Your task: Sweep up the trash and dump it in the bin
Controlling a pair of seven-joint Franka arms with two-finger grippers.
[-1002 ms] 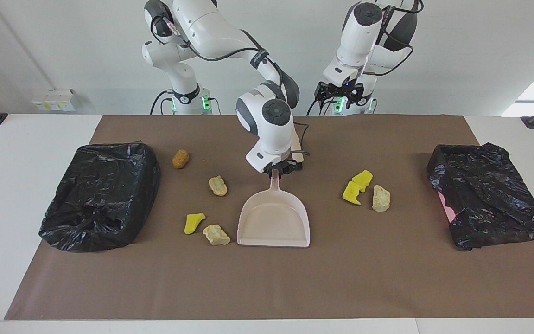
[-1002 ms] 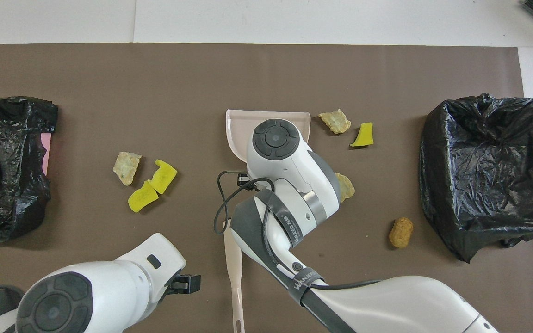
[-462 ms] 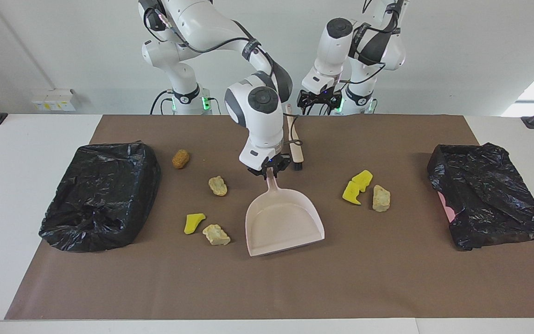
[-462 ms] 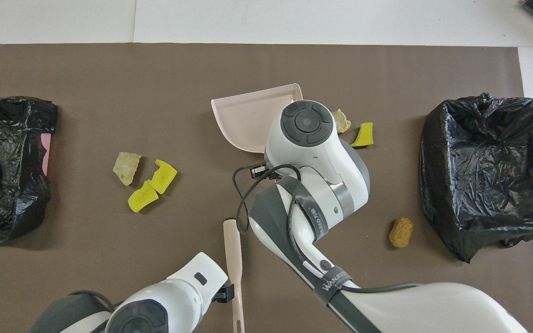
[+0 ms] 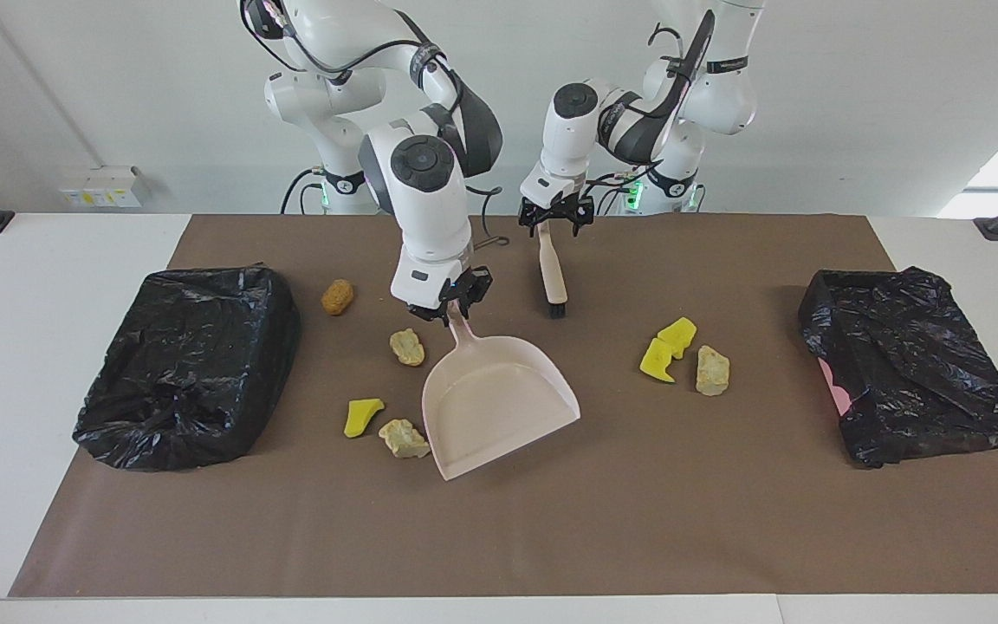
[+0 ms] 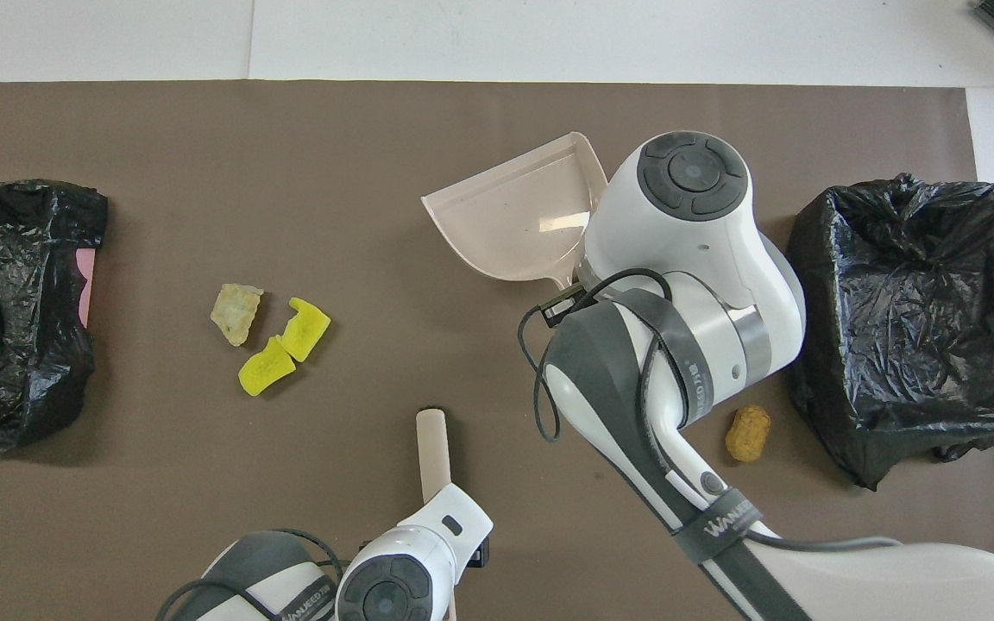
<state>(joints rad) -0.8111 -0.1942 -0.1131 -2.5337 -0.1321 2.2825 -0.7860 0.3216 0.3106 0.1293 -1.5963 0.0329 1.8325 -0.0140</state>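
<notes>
My right gripper [image 5: 446,313] is shut on the handle of the pale pink dustpan [image 5: 495,404], whose mouth is angled away from a beige chunk [image 5: 404,438] and a yellow wedge [image 5: 362,416] of trash. Another beige chunk [image 5: 407,347] lies beside the handle, and a brown sponge [image 5: 337,296] lies nearer the robots. Two yellow wedges [image 5: 670,347] and a beige lump [image 5: 712,370] lie toward the left arm's end. My left gripper [image 5: 553,227] is open over the handle end of the brush [image 5: 551,270]. In the overhead view both grippers are hidden under their wrists.
A black-bagged bin [image 5: 187,364] stands at the right arm's end of the brown mat, and a second one [image 5: 910,364] stands at the left arm's end. The brush handle [image 6: 433,440] points toward the robots in the overhead view.
My right arm has swung the dustpan toward its own end of the table and turned its mouth. My left arm has come down over the brush handle.
</notes>
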